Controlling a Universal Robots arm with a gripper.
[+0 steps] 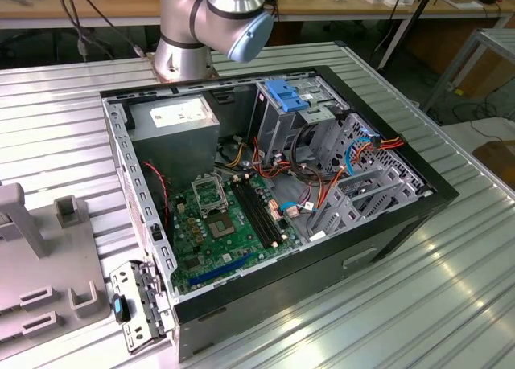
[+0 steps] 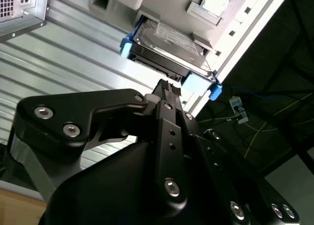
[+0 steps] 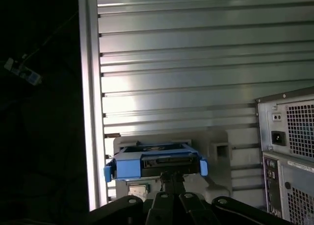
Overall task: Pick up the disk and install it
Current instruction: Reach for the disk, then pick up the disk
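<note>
The disk (image 2: pixel 167 43) (image 3: pixel 147 165) is a dark metal drive in a bright blue carrier frame. It rests on a pale grey holder (image 3: pixel 218 149) on the ribbed metal table, close to the table's edge. In both wrist views my gripper (image 2: pixel 169 87) (image 3: pixel 171 177) is shut, its black fingers pressed together. Whether the tips touch the disk I cannot tell.
The open computer case (image 1: pixel 386 240) lies on the table with its green mainboard (image 1: pixel 217 224), cables and a grey drive cage (image 1: pixel 282 124) topped by a blue latch (image 1: pixel 286 94). The arm's base (image 1: pixel 201 31) stands behind it. The case's vented back (image 3: pixel 289 151) is near the holder.
</note>
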